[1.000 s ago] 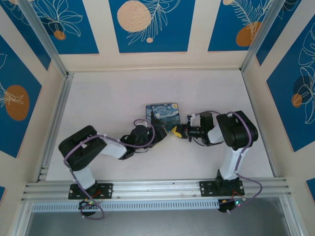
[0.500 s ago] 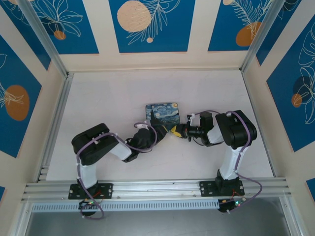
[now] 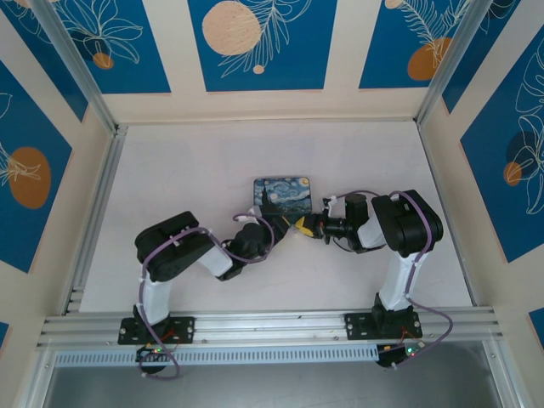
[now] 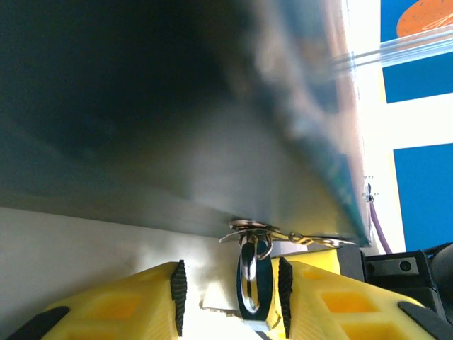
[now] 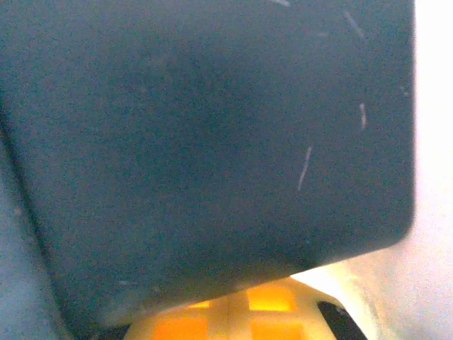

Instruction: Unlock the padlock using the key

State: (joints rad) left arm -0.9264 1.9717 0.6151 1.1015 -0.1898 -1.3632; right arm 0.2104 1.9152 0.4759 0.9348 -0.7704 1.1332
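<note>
At the near right corner of the square tin printed with a blue swirly night sky (image 3: 282,192), the right gripper (image 3: 302,226) sat closed. Just under the tin's near edge, the half-open left gripper (image 4: 230,289) straddled the tiny bluish padlock (image 4: 253,280), with the thin silvery key (image 4: 311,239) apparently at its shackle. Closing squarely on the body looked wisest.

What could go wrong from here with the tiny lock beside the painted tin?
The tiny bluish padlock with its thin metal shackle sits off-centre inside the open left tool, so closing may flick it away. The square night-sky-printed tin looms right beside them and might get shoved.
</note>
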